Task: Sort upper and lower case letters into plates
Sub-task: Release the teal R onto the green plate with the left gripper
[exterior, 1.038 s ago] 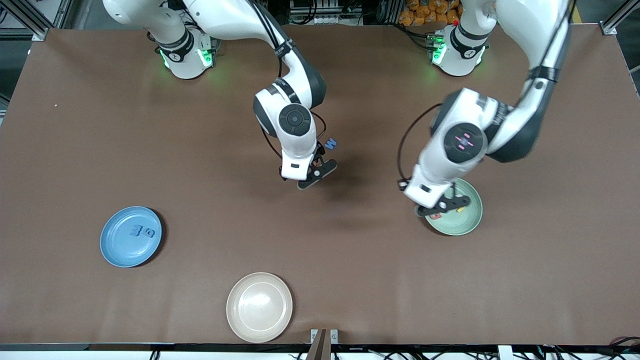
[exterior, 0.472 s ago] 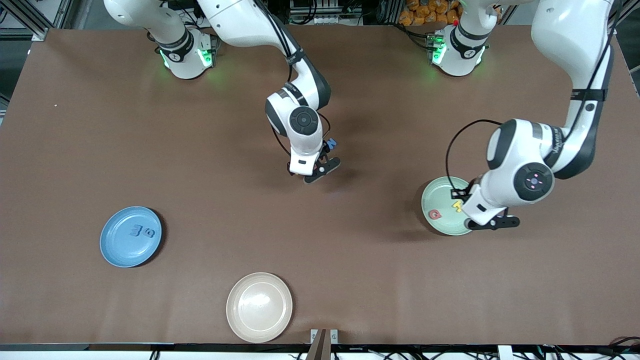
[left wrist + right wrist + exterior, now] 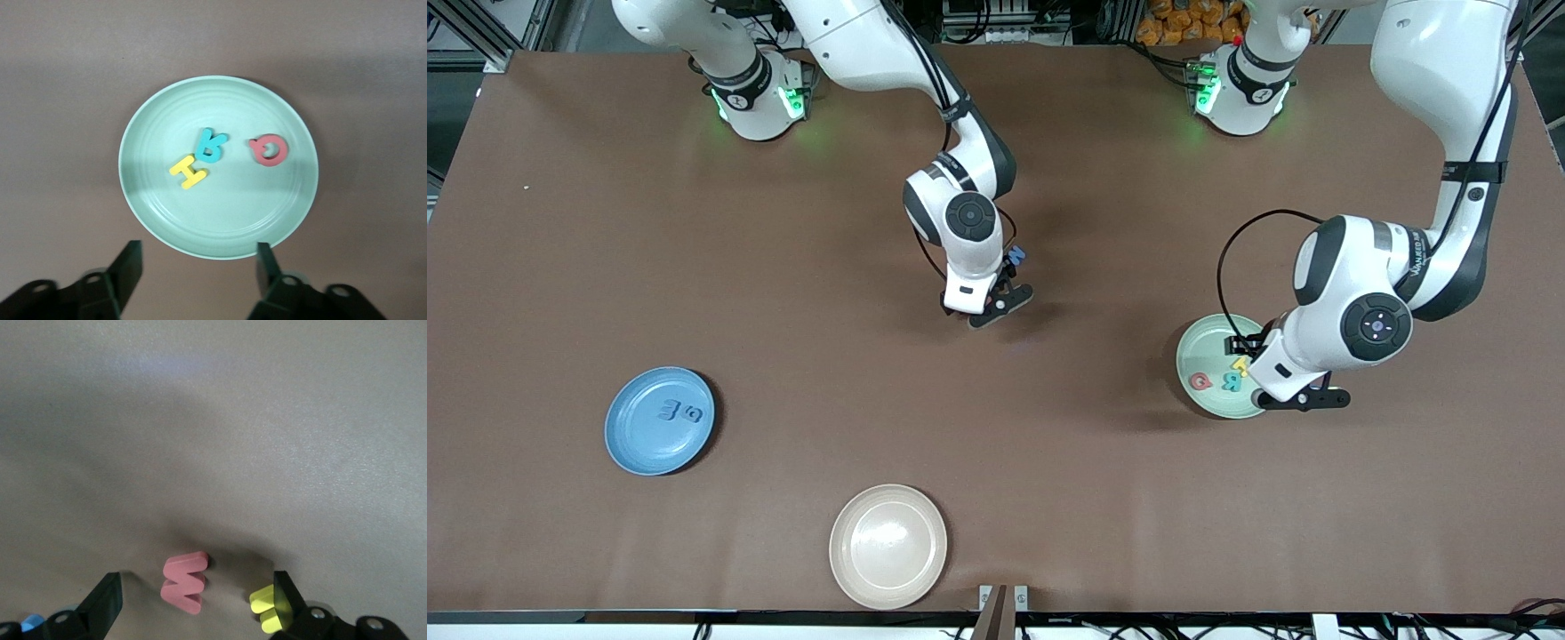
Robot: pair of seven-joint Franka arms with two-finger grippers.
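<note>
The right arm comes from its base and reaches toward the middle of the table, with the elbow bent and the wrist turned straight down. The right gripper (image 3: 996,307) hangs low over the table, and its two fingers (image 3: 107,600) are spread wide apart with a pink letter on the table between them.

The left arm rises high from its base, then folds down, so its forearm points to the table at the left arm's end. The left gripper (image 3: 1303,400) hangs above the table and also looks down. Its fingers (image 3: 130,263) stand well apart, and they hold nothing.
</note>
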